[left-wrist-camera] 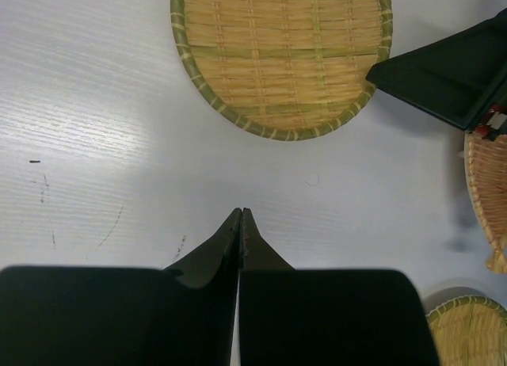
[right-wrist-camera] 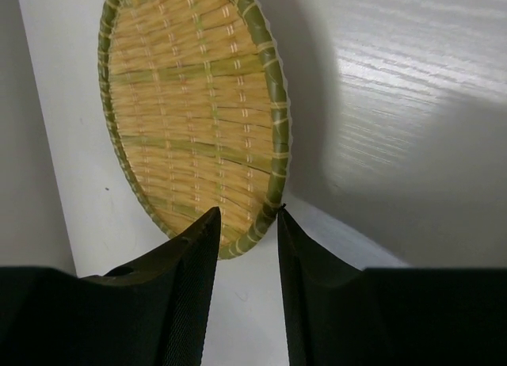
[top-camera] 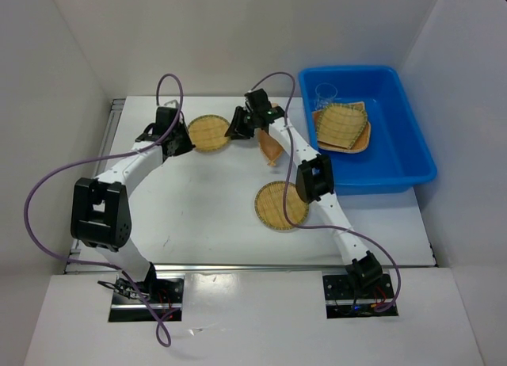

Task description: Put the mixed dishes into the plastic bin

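Blue plastic bin (top-camera: 396,136) right of right gripper (right-wrist-camera: 247,215), holding woven trays (top-camera: 342,127), clear cup (top-camera: 325,93); jaws closing round tray (right-wrist-camera: 190,112) rim at table (top-camera: 198,200) far edge; left gripper (left-wrist-camera: 241,215) closed, empty

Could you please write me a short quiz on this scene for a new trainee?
1. True or false: the left hand is shut.
2. How many woven trays lie on the table, outside the blue bin?
3. The clear cup stands: A) in the bin; B) on the table; C) atop a round tray.
Key: 1 true; 2 three (far round tray, near round tray, pointed tray); 3 A.
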